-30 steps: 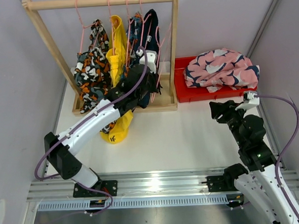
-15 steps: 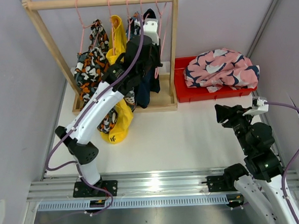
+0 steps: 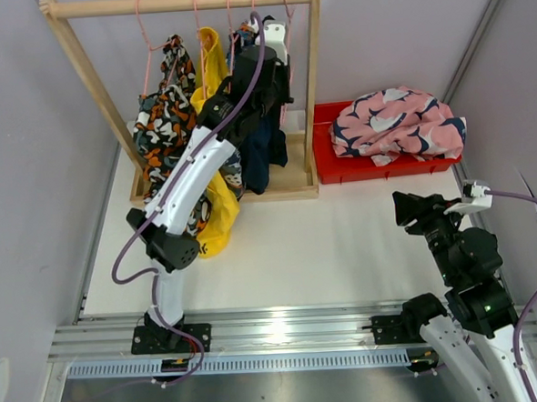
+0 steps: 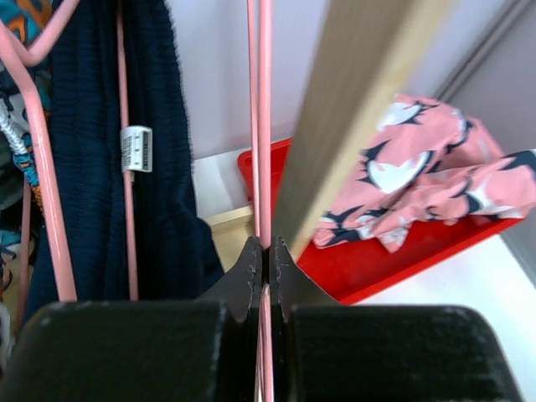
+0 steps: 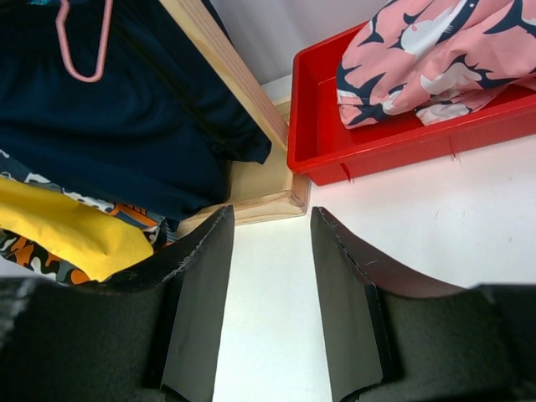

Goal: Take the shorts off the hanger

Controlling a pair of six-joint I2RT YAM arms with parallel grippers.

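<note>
Evidently the left tool [image 4: 264, 251], top centre overhead, is clenched on a pink hanger [image 4: 260, 100] beside the navy shorts [image 4: 167, 126], likely to hang it back on the rack's rail. The right tool [image 5: 270, 230] hangs released at lower right, with the pink shorts [image 3: 396, 120] already in the red tray [image 3: 376, 170].

White bench with a rack, a tray and a trailing hem

The bench [image 3: 344, 251] is a plain white top between grey walls, bare across its middle and right front. A wooden rack [image 3: 277, 193] stands at the far left, its flat base frame resting on the surface. Just to its right, touching or nearly touching the base's corner, sits a red tray [image 3: 376, 169] against the back wall. The lower end of the yellow shorts [image 3: 219, 220] spills over the rack's front rail onto the white top
</note>
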